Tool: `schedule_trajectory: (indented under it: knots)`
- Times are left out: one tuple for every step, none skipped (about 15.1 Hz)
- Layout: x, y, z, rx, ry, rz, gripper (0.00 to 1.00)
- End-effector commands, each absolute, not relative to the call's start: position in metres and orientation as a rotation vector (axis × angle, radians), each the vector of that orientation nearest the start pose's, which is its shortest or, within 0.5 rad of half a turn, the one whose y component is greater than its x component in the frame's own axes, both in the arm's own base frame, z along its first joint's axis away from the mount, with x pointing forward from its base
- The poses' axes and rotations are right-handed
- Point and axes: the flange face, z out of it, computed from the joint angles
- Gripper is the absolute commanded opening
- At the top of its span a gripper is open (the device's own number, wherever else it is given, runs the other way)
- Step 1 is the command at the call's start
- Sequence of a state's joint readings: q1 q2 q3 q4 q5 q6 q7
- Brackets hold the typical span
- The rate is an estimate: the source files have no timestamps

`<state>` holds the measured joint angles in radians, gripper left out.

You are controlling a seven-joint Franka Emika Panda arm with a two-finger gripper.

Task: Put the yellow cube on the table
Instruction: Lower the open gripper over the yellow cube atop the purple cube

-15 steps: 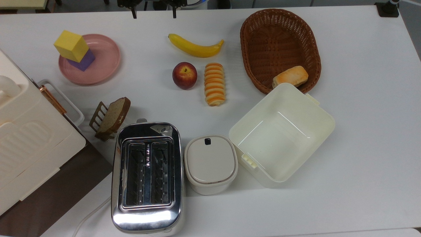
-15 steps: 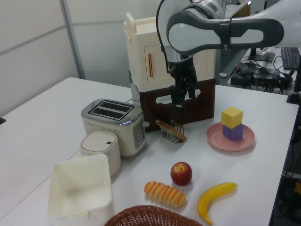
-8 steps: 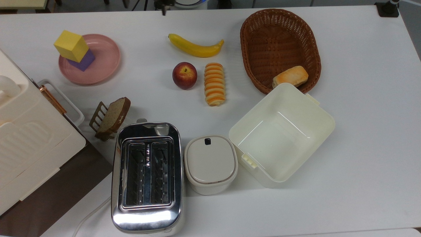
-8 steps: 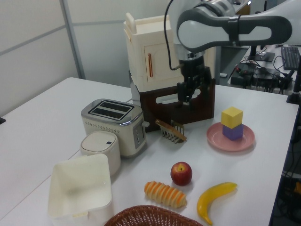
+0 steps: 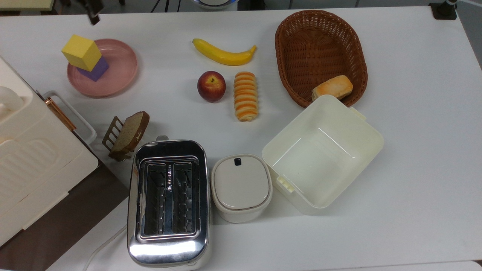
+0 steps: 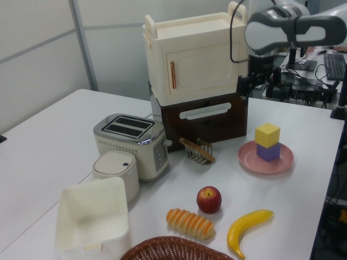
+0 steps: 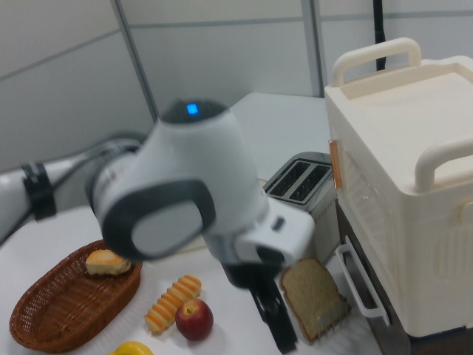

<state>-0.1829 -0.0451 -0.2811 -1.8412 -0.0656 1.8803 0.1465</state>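
The yellow cube (image 5: pixel 81 52) stands on top of a purple cube (image 5: pixel 98 70), both on a pink plate (image 5: pixel 120 71) at the far left of the white table (image 5: pixel 414 113) in the top view. In the left view the yellow cube (image 6: pixel 267 134) sits on the purple cube (image 6: pixel 268 152) at the right side. My gripper (image 5: pixel 91 11) hangs at the top edge of the top view, just beyond the plate and apart from the cubes. In the left view the gripper (image 6: pixel 245 86) is high above and left of the stack. The right view has the gripper (image 7: pixel 275 325) low, beside a bread slice.
A banana (image 5: pixel 224 52), apple (image 5: pixel 211 86) and striped roll (image 5: pixel 245 96) lie mid-table. A wicker basket (image 5: pixel 320 45) holds a bun. A cream tub (image 5: pixel 322 150), lidded pot (image 5: pixel 241 186), toaster (image 5: pixel 168 201), toast rack (image 5: pixel 126 135) and a tall cream cabinet (image 6: pixel 195 59) crowd the near side.
The arm has swung toward the top view's left, from the middle of the far edge to just beyond the pink plate. In the left view it moved right. The cubes have not moved.
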Motion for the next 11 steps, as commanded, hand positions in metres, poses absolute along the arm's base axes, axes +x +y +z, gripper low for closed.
schedule_trajectory:
  knots:
    - [0.492,-0.258,0.506,-3.115,0.914,-0.232,1.0]
    - [0.492,-0.264,0.496,-3.124,0.903,-0.247,1.0]
    - [0.49,-0.267,0.49,-3.133,0.886,-0.25,1.0]
    - [0.486,-0.275,0.487,-3.139,0.876,-0.241,1.0]
    - [0.482,-0.282,0.487,-3.144,0.867,-0.24,1.0]
    - [0.479,-0.288,0.487,-3.146,0.865,-0.242,1.0]
    - [0.477,-0.291,0.486,-3.15,0.855,-0.238,1.0]
    - [0.476,-0.293,0.487,-3.151,0.853,-0.239,1.0]
    - [0.474,-0.297,0.486,-3.152,0.856,-0.235,1.0]
    - [0.471,-0.3,0.482,-3.162,0.822,-0.217,1.0]
    - [0.471,-0.3,0.477,-3.19,0.719,-0.193,1.0]
